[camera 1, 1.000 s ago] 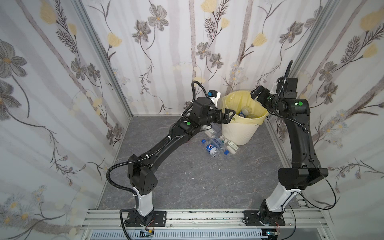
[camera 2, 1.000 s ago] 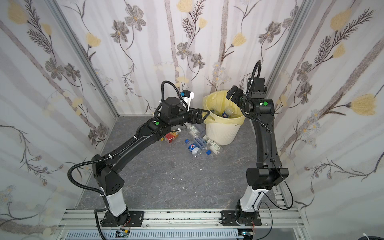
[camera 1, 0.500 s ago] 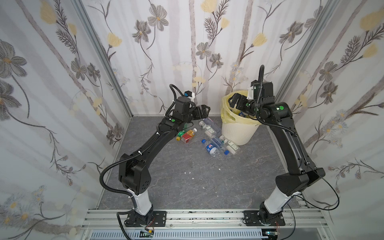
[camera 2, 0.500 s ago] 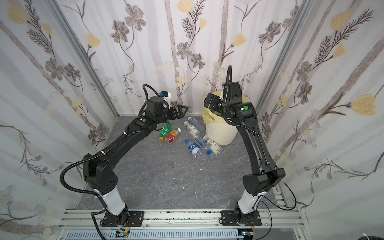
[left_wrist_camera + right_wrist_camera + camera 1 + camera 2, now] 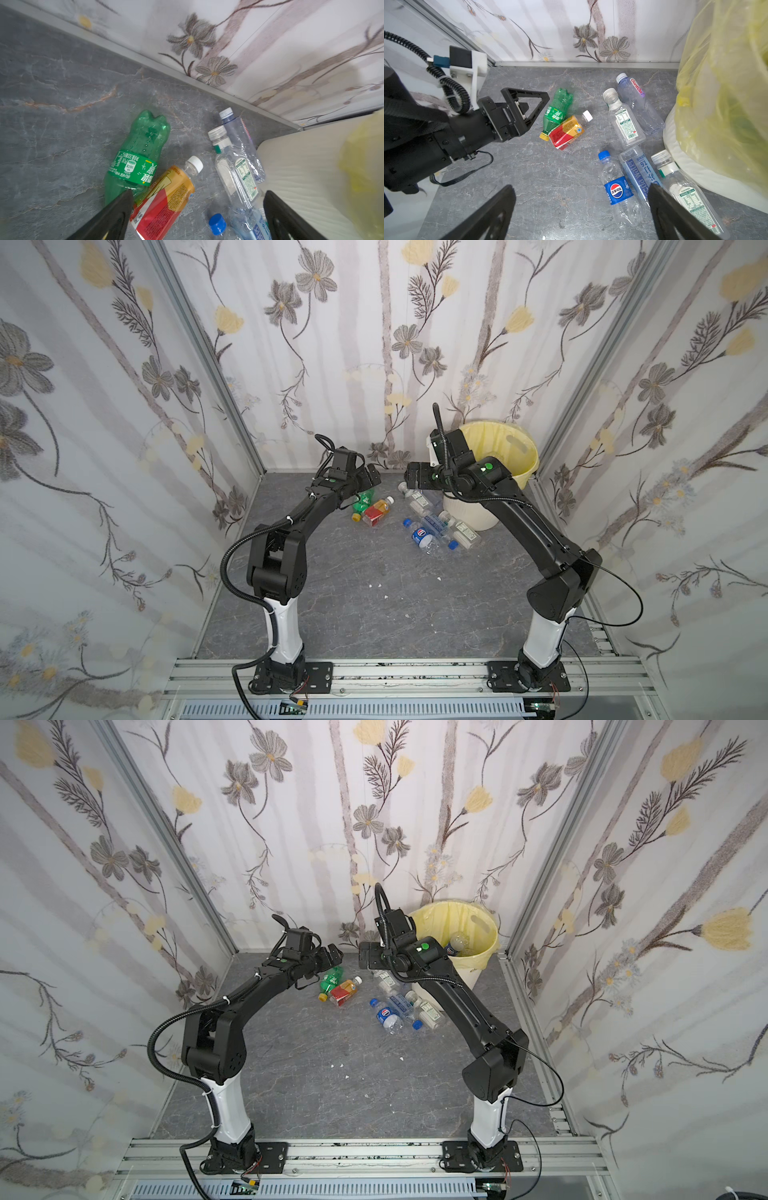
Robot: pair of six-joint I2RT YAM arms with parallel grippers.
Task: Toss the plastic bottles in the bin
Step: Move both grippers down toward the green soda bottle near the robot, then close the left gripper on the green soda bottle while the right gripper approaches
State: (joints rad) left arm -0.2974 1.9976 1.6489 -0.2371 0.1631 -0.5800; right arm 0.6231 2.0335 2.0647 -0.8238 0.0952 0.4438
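Bin (image 5: 473, 517) at one o'clock, back right: round cream plastic, ribbed, crinkly yellow liner (image 5: 503, 435). Clear bottles (image 5: 432, 526), dented, lie on grey veined floor (image 5: 374, 614) at its seven o'clock. Green bottle (image 5: 363, 502) touches orange-red bottle (image 5: 378, 512) at nine. Both arms arched forward; left gripper (image 5: 371, 479) and right gripper (image 5: 409, 480) nose to nose above them, jaws spread wide.

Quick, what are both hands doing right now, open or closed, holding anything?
Left hand: open, holding nothing.
Right hand: open, holding nothing.
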